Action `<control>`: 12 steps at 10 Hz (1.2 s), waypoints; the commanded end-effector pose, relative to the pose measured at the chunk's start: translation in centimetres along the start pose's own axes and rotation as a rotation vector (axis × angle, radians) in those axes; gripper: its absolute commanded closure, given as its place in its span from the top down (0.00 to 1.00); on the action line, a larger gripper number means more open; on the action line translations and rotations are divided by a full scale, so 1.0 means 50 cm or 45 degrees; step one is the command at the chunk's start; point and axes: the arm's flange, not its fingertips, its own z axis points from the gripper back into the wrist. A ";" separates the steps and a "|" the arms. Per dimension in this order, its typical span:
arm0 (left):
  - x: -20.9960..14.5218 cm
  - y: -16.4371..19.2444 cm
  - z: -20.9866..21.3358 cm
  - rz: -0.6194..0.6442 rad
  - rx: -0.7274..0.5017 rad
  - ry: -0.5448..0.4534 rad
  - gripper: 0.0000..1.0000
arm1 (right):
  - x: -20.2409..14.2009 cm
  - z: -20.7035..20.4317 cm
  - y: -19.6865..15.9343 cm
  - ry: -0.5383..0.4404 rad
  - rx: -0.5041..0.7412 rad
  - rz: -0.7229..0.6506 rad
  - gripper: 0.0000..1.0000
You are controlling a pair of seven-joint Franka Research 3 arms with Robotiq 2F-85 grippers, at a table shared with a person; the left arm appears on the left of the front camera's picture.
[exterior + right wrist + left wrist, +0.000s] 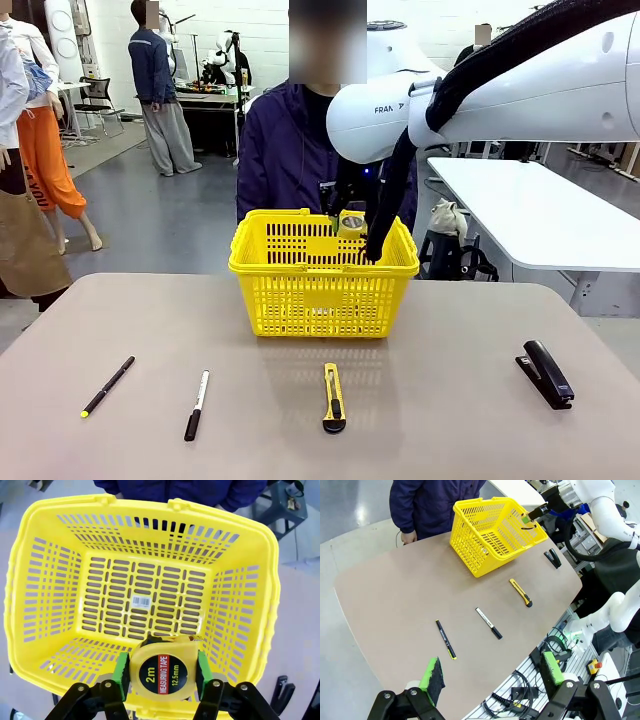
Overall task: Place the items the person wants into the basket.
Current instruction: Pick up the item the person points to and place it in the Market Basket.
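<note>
Fingers (121, 674) of the right gripper (160, 676) are pinching the tape (161, 666) on opposite sides of its round case. The label is facing up the wrist, so the case is sitting square between the green pads and is unlikely to roll out. The gripper is hanging over the open top of the basket (140, 502), above the rim. A release from there would drop the tape onto the slotted floor rather than the table (470, 330), and I judge that to be the step in hand.

The basket is standing at the far middle of the table, right in front of the person (285, 150), probably so both sides can reach it. The left gripper (491, 667) is hanging high over the table with its fingers spread wide and holding nothing, well clear of the other arm. The pen (107, 387) and marker (197, 404) are lying near the front-left edge, well apart from the basket, not yet picked. The knife (333, 397) and stapler (545, 374) are lying to their right.
</note>
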 end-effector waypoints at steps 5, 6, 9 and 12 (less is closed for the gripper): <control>0.004 -0.001 0.000 -0.003 -0.008 -0.016 1.00 | 0.042 -0.061 -0.007 0.023 0.014 0.003 0.63; 0.004 -0.001 0.000 -0.003 -0.008 -0.016 1.00 | 0.053 -0.084 -0.009 0.019 0.018 0.012 0.63; 0.004 -0.001 0.000 -0.003 -0.008 -0.016 1.00 | 0.075 -0.171 -0.016 0.081 0.022 0.039 0.63; 0.004 -0.001 0.000 -0.003 -0.008 -0.016 1.00 | 0.070 -0.256 0.000 0.225 -0.009 0.088 0.63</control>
